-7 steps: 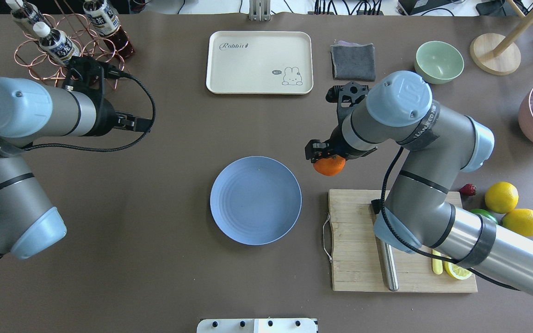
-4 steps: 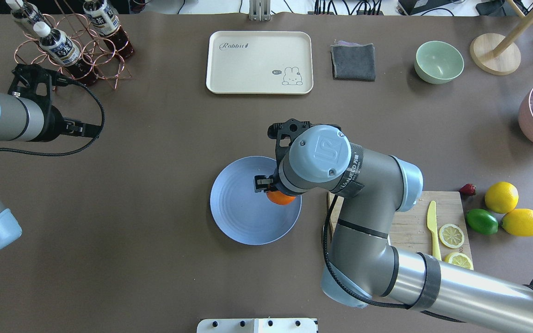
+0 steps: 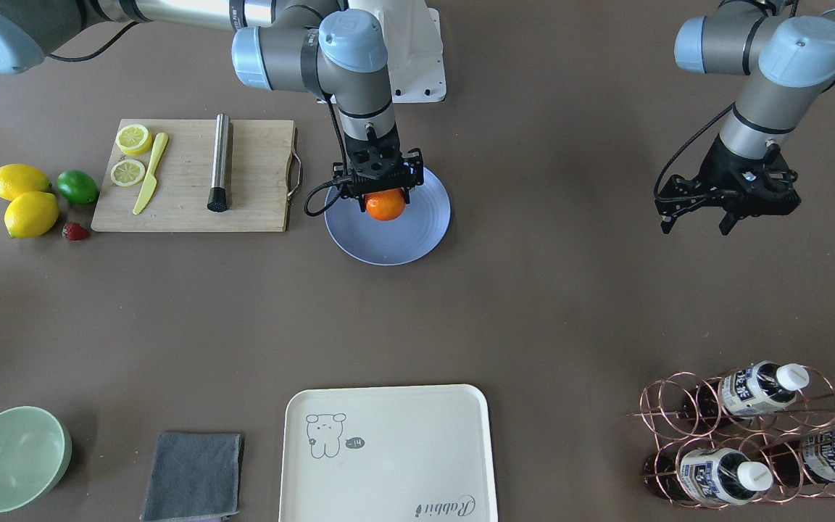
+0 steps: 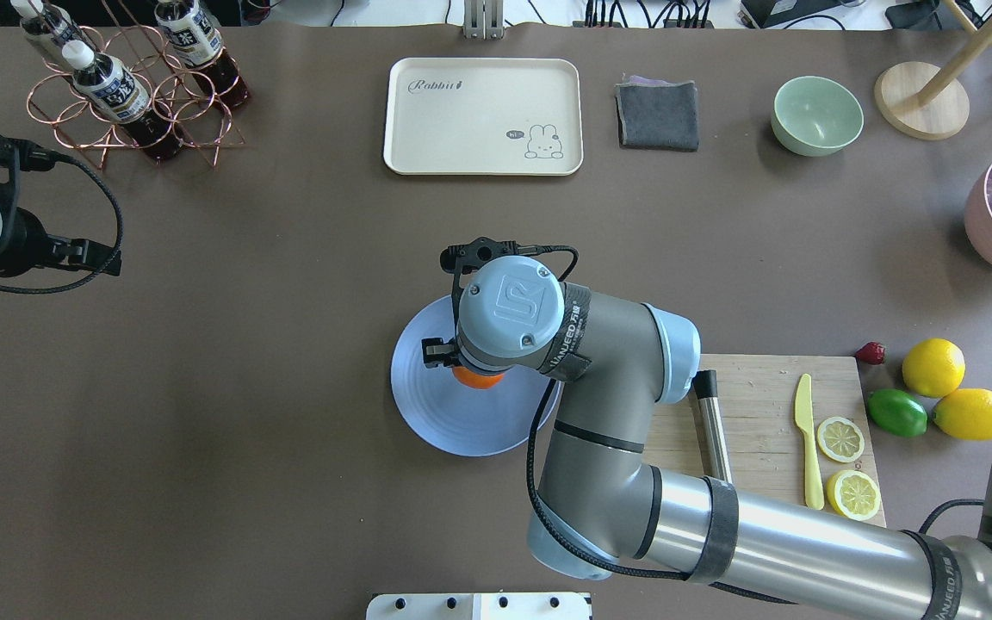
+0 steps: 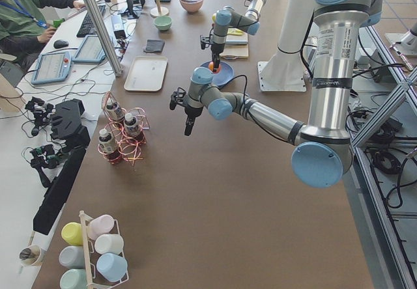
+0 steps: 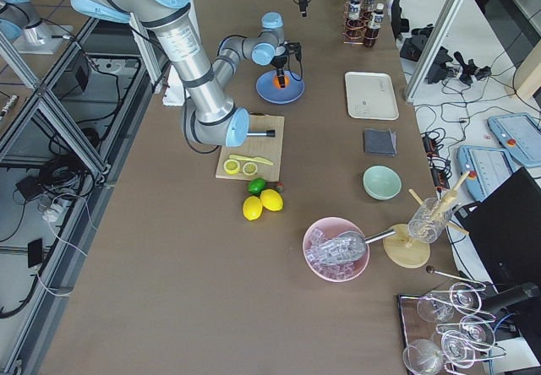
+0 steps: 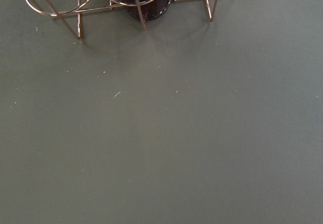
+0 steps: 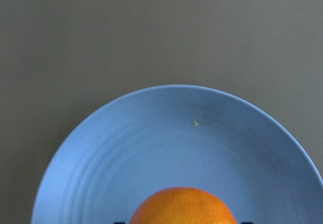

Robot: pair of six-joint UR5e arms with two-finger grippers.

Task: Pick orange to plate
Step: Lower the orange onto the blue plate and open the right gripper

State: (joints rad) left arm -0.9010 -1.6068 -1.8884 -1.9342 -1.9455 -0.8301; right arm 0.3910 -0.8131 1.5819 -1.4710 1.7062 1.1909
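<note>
Orange [image 3: 385, 205]: round, no long axis to tell; stem dot hidden. Pinched between the right gripper's [image 3: 384, 197] fingers over the plate's [image 3: 417, 239] middle; contact with the plate cannot be told. Left gripper [image 3: 733, 214]: hangs above the table [image 3: 533, 304]; fingers spread wide.

"Rabbit" on the cream tray [image 4: 482, 116]; bottle labels [image 4: 108, 83] too small.

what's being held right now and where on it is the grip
The right gripper holds the orange by its two opposite sides, over the plate. The left gripper holds nothing.
</note>
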